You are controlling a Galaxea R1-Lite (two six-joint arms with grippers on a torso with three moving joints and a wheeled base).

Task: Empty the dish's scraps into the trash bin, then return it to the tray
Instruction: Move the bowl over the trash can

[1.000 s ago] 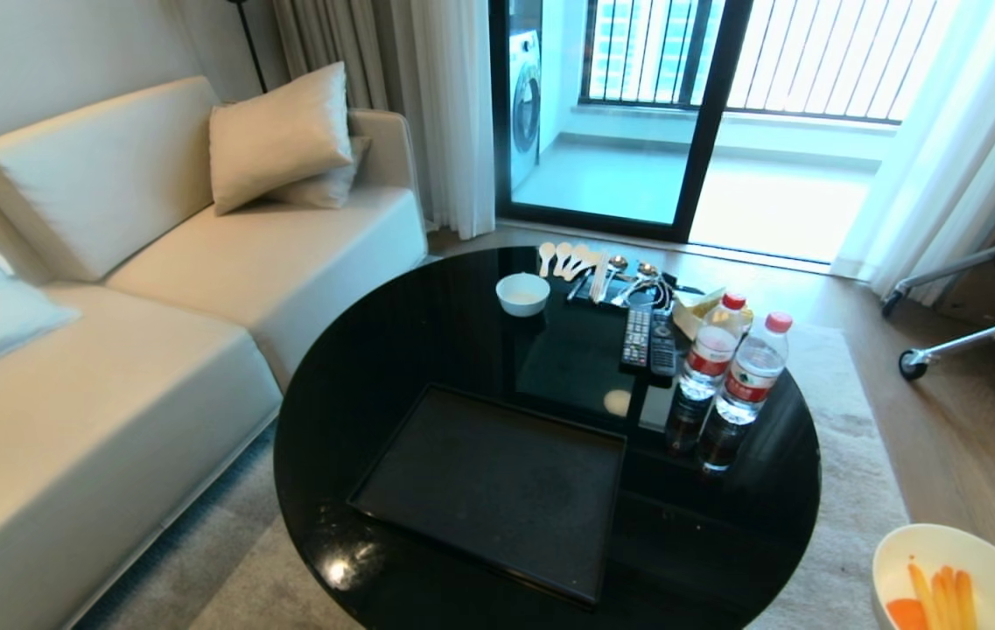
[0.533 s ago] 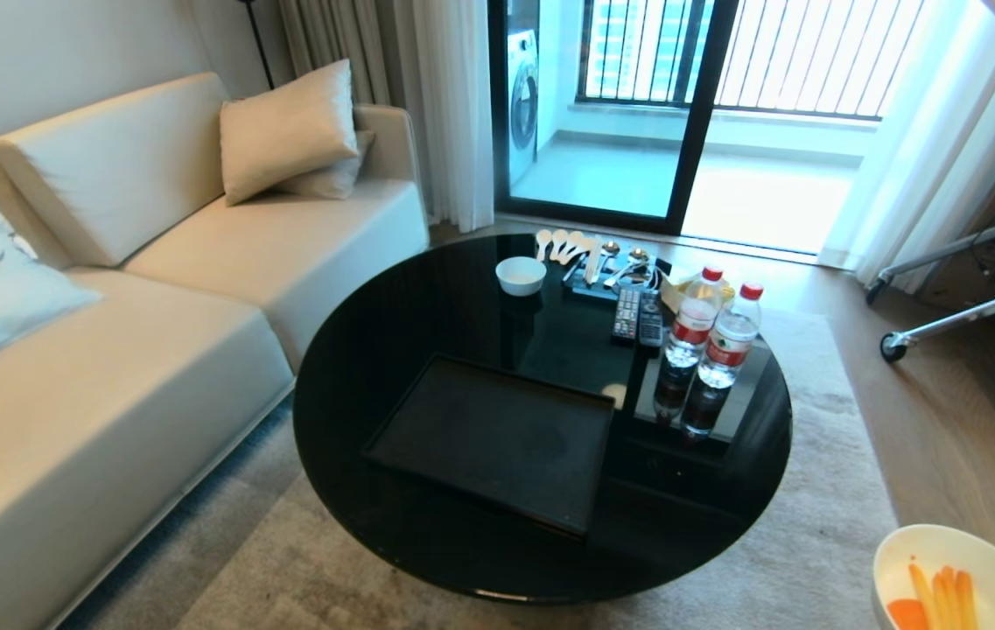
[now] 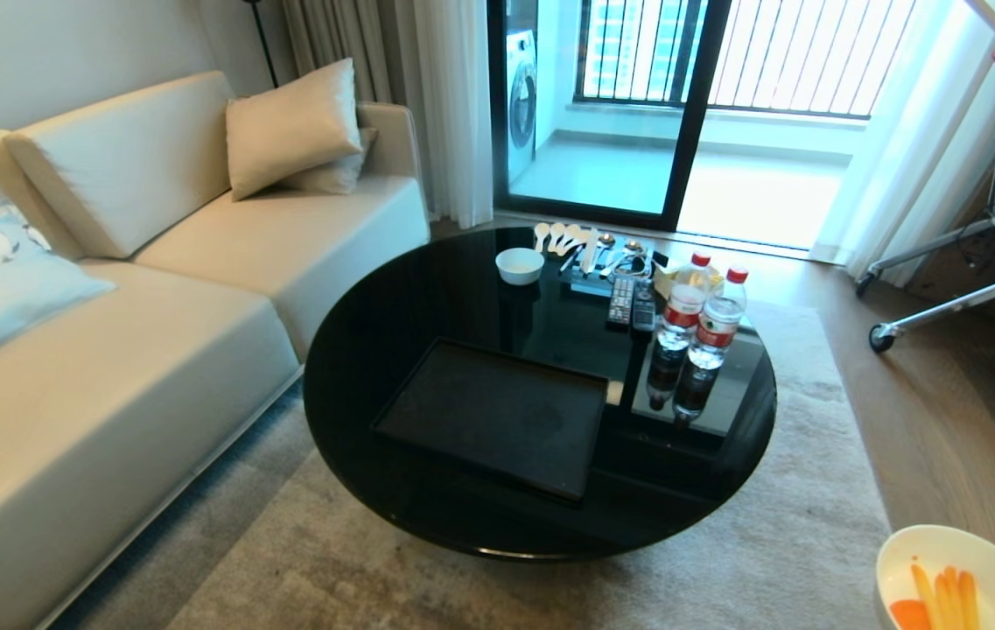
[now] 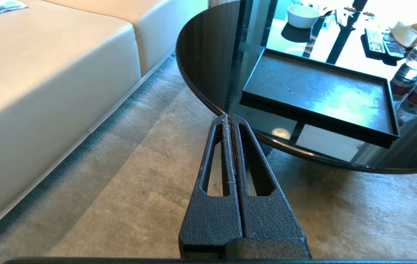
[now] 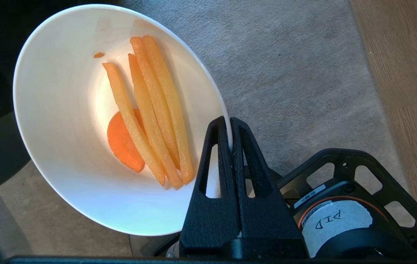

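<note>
White and shiny, the dish (image 5: 83, 154) is a deep round bowl, and the right end effector (image 5: 230, 126) is pinched tight on its rim. It sits low on the robot's right, over the grey rug (image 3: 795, 560), well away from the tray (image 3: 497, 416). Inside lie the scraps (image 5: 149, 113) — long thin orange and pale yellow strips over one round orange slice.

The tray is flat, black and dull, on a round, glossy black surface (image 3: 427, 289) with a small white bowl (image 3: 520, 265), spoons, two remotes and two water bottles (image 3: 703, 319). A cream sofa (image 3: 112, 350) stands on the left.

The left end effector (image 4: 229, 119) is squeezed shut on nothing — it hangs over the rug near the surface's edge.

The whole head view has pulled back from the surface since a second ago; the dish keeps its corner.
</note>
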